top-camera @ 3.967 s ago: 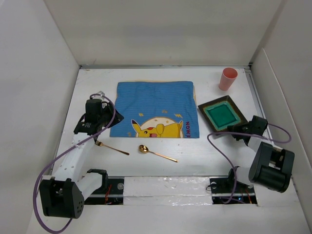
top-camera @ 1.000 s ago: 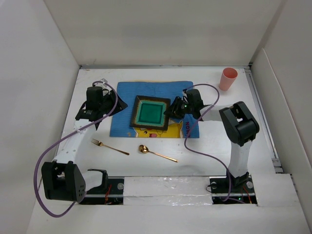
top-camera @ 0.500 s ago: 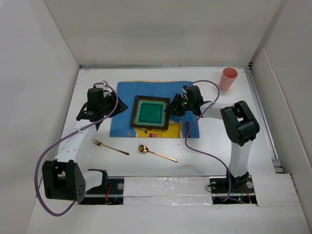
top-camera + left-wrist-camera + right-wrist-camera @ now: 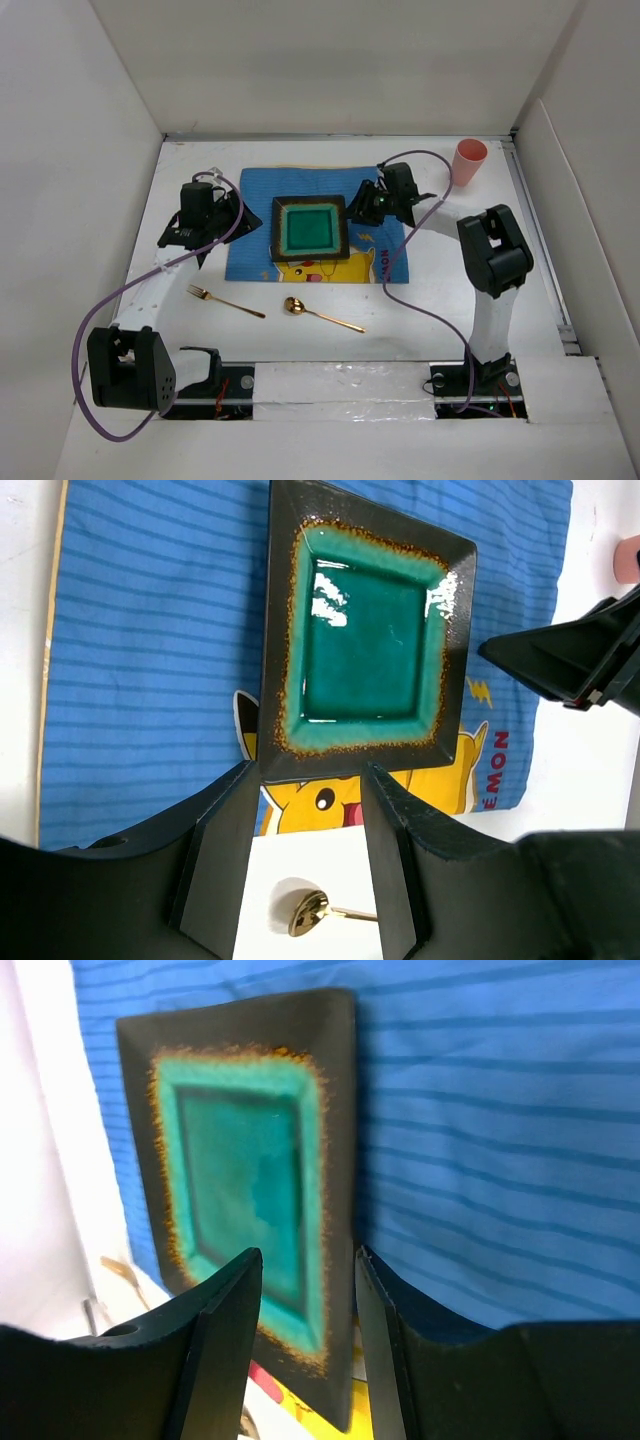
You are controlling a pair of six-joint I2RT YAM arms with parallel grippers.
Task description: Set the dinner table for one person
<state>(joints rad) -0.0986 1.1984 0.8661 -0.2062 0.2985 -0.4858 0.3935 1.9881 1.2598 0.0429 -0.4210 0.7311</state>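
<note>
A square dark plate with a green glazed middle (image 4: 310, 228) lies flat on the blue cartoon mat (image 4: 250, 200) on the white dinner table (image 4: 440, 300). My right gripper (image 4: 360, 208) is open just off the plate's right edge; in the right wrist view (image 4: 308, 1255) the plate's rim (image 4: 335, 1110) shows beyond the parted fingers. My left gripper (image 4: 232, 215) is open and empty over the mat's left side (image 4: 310, 772), with the plate (image 4: 365, 640) ahead of it. A gold fork (image 4: 225, 302) and a gold spoon (image 4: 320, 313) lie on the table in front of the mat.
A pink cup (image 4: 468, 162) stands upright at the back right corner. White walls bound the table on three sides. The spoon's bowl (image 4: 308, 915) shows between the left fingers. Both purple cables hang over the table.
The plate has gone from the table's right side onto the mat. In the last second the right gripper drew back up and right from the plate, which now lies squarer.
</note>
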